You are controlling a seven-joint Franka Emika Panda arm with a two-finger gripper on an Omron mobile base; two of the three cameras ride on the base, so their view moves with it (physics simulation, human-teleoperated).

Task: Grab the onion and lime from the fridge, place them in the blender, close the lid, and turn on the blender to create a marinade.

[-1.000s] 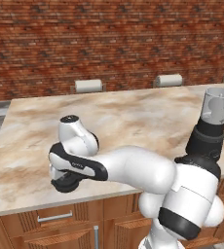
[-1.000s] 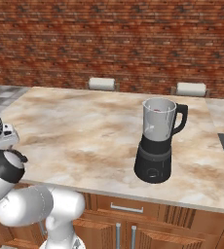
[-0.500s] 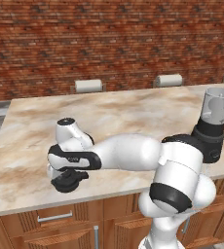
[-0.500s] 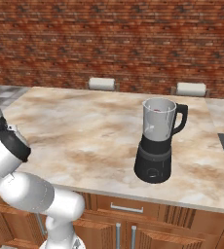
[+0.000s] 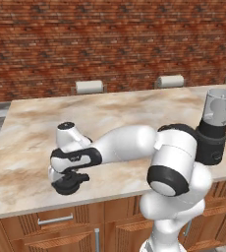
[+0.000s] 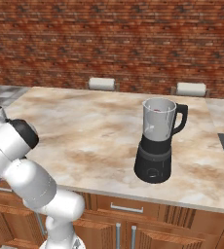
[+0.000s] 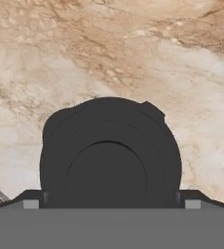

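Black plastic, matte: the lid [image 7: 109, 155] lay flat on the marbled worktop [image 5: 31, 123], near its front-left edge, directly under the end effector [image 5: 68, 183]. In the hand view the raised centre knob sat square between the two fingertips, which stood spread to either side of the rim and touched nothing; I recorded the end effector as released and empty.

The blender [image 6: 158, 141] stood well apart to the right, jar uncovered, with something small and dark faintly showing inside. I could not tell whether it was the lime or the onion.

Judgement on the step in hand, picking up the lid:
- Descend straight, no lateral drift, so the fingers straddle either the knob or the full rim rather than landing on top of the cap.
- The knob looked the safer grip; the rim seemed close to the full finger spread.
- The side tab appeared toward the upper right in the hand view; I would keep the fingers off it to avoid a skewed pinch.
- Lift vertically before swinging, since the lid sat close to the worktop edge and a nudge could push it off.
- Carry it level to seat on the jar.

Writing: none legible. No brand or label was visible on lid, blender or worktop.
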